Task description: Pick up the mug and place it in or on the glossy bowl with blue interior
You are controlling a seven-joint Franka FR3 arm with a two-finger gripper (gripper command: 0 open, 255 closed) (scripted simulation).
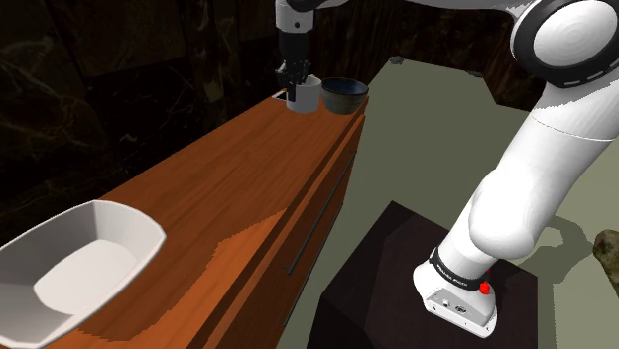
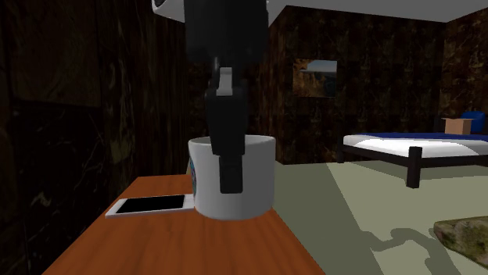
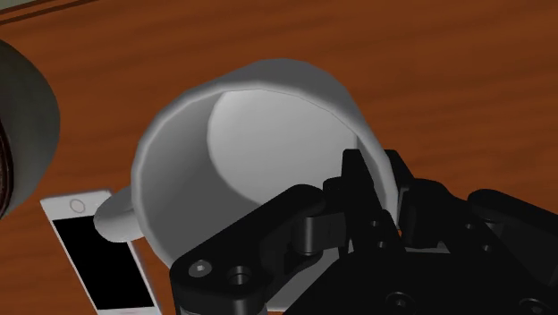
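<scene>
On the wooden dresser top (image 1: 228, 169), the gripper (image 3: 377, 174) clamps the white mug (image 3: 259, 134) by its rim. In the shoulder view, the dark bowl (image 1: 344, 95) sits at the mug's three o'clock.

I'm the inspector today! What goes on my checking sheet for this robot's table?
Surface: brown wooden top.
Job's things: white mug upright beside the dark bowl.
Clutter: white phone by the mug; big white dish at the other end.
Claw: pinching the mug's wall, one finger inside.
Cables: nothing seen.
Surroundings: dark walls, bed, green floor.
</scene>
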